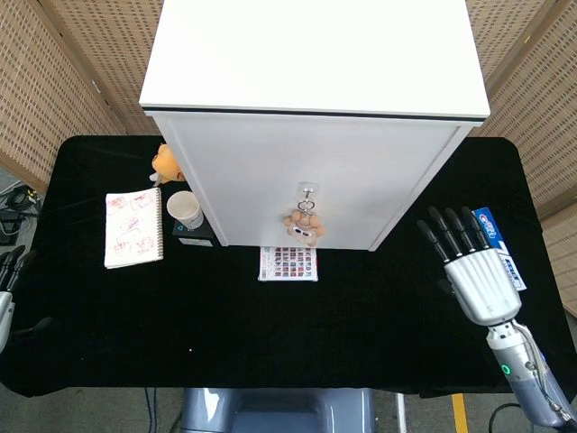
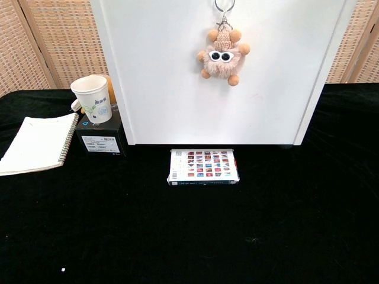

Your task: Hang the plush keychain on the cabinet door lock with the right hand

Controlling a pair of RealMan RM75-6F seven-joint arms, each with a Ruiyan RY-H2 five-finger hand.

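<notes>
The plush keychain (image 1: pixel 304 226), a beige fuzzy creature with white sunglasses, hangs by its metal ring (image 2: pixel 224 6) from the lock (image 1: pixel 308 190) on the white cabinet door (image 1: pixel 297 180). In the chest view the plush keychain (image 2: pixel 221 54) dangles against the door with nothing touching it. My right hand (image 1: pixel 474 268) is far off to the right above the black table, fingers straight and apart, holding nothing. Only part of my left hand (image 1: pixel 9 271) shows at the left edge, so its state is unclear.
A paper cup (image 2: pixel 93 99) stands on a small black box (image 2: pixel 99 136) left of the cabinet, beside a spiral notebook (image 1: pixel 133 227). A flat patterned box (image 2: pixel 203 167) lies in front of the cabinet. A blue toothpaste box (image 1: pixel 498 249) lies under my right hand. An orange toy (image 1: pixel 164 162) is behind the cup.
</notes>
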